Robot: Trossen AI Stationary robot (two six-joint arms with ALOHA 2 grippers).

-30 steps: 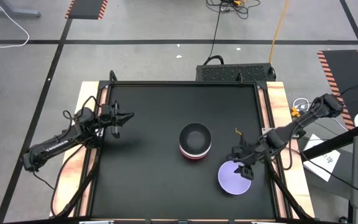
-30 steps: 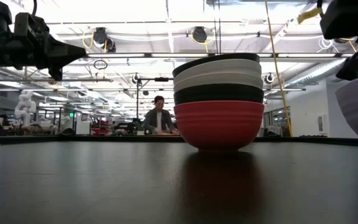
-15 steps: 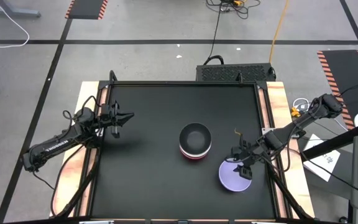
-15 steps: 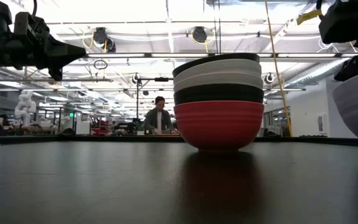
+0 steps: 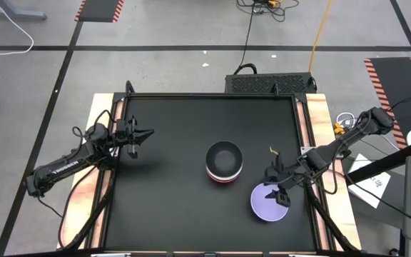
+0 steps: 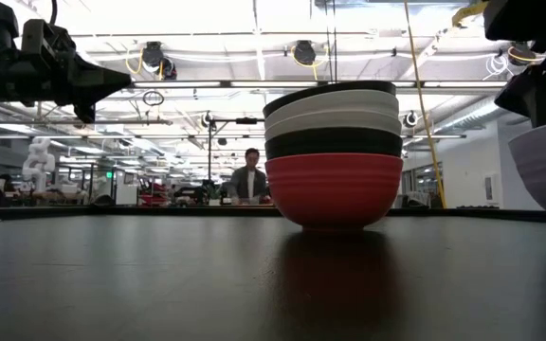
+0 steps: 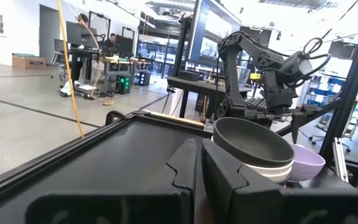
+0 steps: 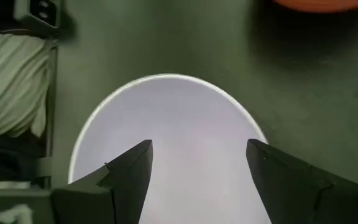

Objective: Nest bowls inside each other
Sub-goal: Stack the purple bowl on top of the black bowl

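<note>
Several bowls sit nested in one stack at the table's middle; the low view shows the stack with a red bowl at the bottom, then black, two white and a black one on top. A pale lavender bowl stands alone on its base, right of the stack and nearer the front edge. My right gripper hangs open over that lavender bowl, fingers pointing down above its hollow and touching nothing that I can see. My left gripper waits shut near the table's left edge.
The black table top lies bare between the stack and the left arm. Raised black rails border the table. A white cloth lies beside the table's right edge. A person is far off in the room behind.
My right gripper has shifted a little above the lavender bowl. The lavender bowl and the stack have stayed where they were.
</note>
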